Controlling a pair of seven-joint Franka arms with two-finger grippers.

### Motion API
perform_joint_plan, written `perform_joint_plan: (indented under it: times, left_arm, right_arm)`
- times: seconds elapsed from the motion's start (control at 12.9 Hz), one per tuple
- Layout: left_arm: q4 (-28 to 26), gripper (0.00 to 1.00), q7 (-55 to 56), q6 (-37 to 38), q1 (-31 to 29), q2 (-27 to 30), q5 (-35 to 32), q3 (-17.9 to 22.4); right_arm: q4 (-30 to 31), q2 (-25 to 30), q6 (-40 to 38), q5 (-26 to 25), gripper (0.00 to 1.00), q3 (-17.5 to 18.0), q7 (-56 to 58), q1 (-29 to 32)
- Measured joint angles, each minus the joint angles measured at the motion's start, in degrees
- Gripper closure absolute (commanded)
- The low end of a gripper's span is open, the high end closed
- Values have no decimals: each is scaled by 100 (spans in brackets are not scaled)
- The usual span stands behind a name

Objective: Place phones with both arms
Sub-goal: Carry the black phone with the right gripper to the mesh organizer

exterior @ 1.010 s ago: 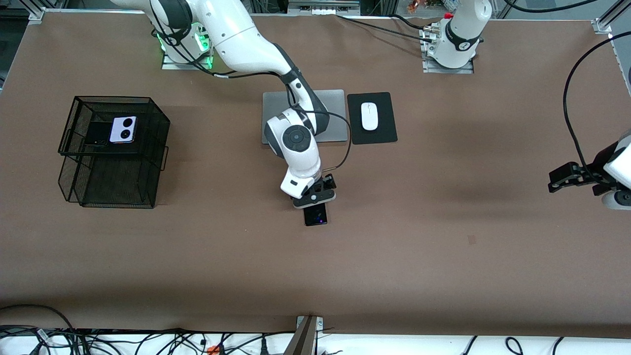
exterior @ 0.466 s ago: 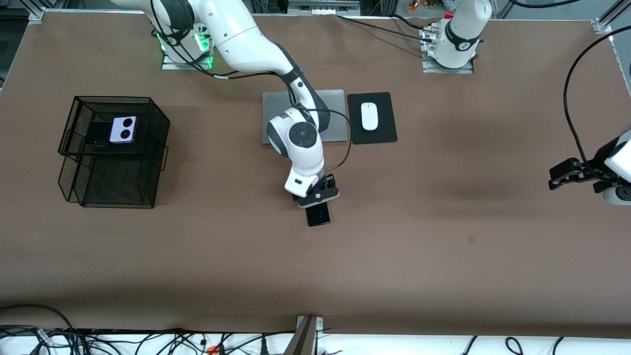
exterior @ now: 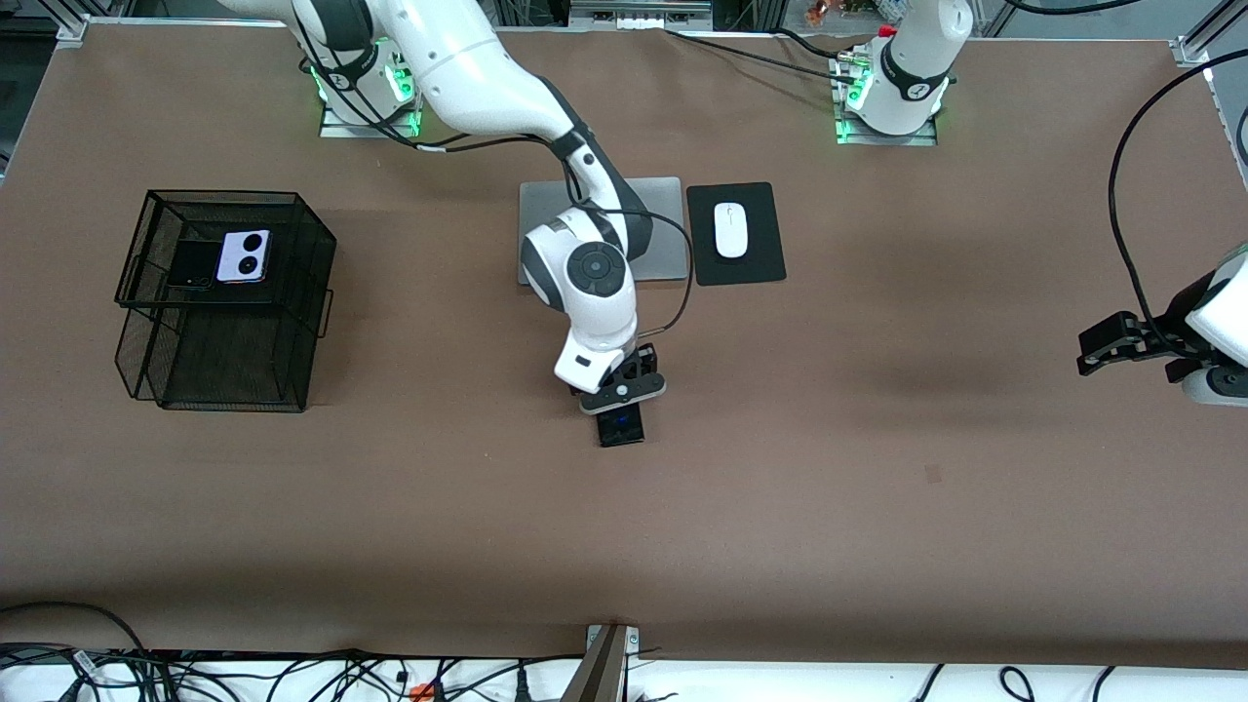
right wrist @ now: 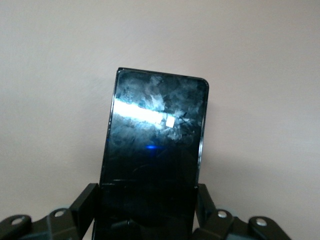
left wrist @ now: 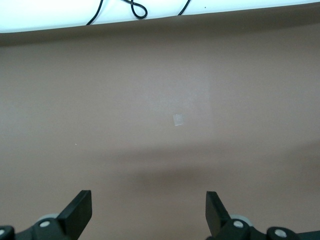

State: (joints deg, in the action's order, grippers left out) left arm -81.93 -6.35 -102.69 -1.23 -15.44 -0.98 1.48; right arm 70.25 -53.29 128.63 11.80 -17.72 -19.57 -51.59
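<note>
A long black slab phone is at the table's middle, with my right gripper shut on one end of it. Both fingers press on its long edges. I cannot tell whether it rests on the table or is lifted. A lavender phone and a small black flip phone lie side by side on the upper tier of a black mesh basket. My left gripper waits open over bare table at the left arm's end.
A grey laptop and a white mouse on a black pad lie between the arms' bases. The basket stands toward the right arm's end. A small pale mark shows on the brown table.
The right gripper has shut on the long black phone and shifted slightly toward the right arm's end with it. The left gripper has barely moved.
</note>
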Motion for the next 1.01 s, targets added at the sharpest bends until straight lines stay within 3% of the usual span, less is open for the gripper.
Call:
perform_joint_plan:
  times: [0.23, 0.62, 1.01]
  left_arm:
    - [-6, 0, 0, -7, 0, 9, 0, 0]
    - [-16, 0, 0, -9, -1, 15, 0, -1]
    - [-26, 0, 0, -10, -2, 20, 0, -1]
  right_arm:
    - [253, 790, -684, -1, 65, -36, 258, 611]
    - [1517, 1768, -758, -50, 65, -53, 1208, 1750]
    - [2259, 2366, -751, -1422, 65, -106, 1825, 2459]
